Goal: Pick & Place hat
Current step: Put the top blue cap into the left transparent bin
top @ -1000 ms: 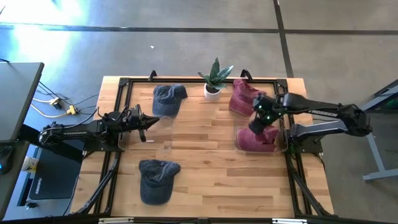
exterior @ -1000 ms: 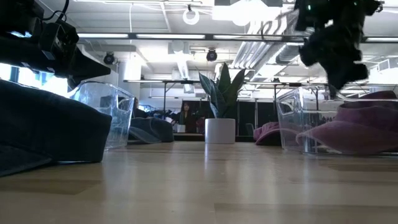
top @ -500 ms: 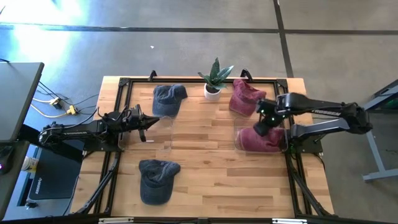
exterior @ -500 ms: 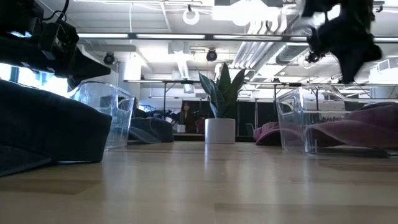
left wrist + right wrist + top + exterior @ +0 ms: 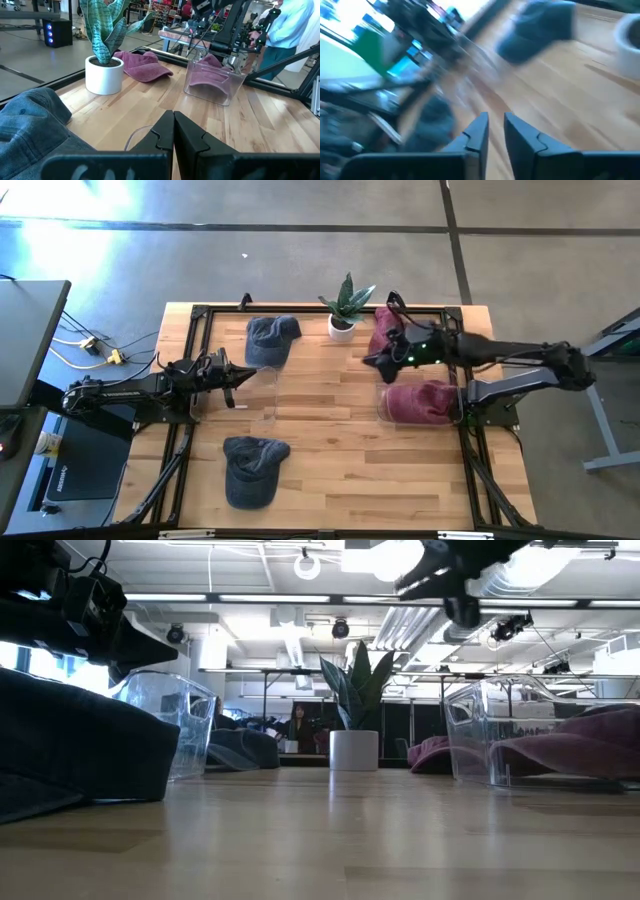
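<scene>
1. Two red hats show near the plant (image 5: 344, 308): one red hat (image 5: 420, 402) lies inside the clear right bin (image 5: 386, 408), to the plant's right and nearer the table's front; the other red hat (image 5: 384, 330) lies loose on the table (image 5: 320, 430), just beside the plant's right.
2. One placing looks done, I judge, and the step in hand is the right gripper's retreat up and away from the filled right bin.
3. Right gripper (image 5: 372, 360) hangs between the loose red hat and the bin, right of the plant, with its fingers (image 5: 476, 134) a small gap apart and nothing between them.
4. Next move, I think, calls for the right gripper to pull clear and the left one to reach for the grey hat near the plant.
5. Left gripper (image 5: 243, 375) waits well to the plant's left by the left bin (image 5: 262, 395), its fingers (image 5: 165, 131) pressed together, empty.
6. Two grey hats (image 5: 270, 338) (image 5: 250, 468) lie left of the plant, one near it and one far forward.
7. Right wrist view is smeared, so little is readable there; the low view cuts off the right gripper and shows the left bin only partly.
</scene>
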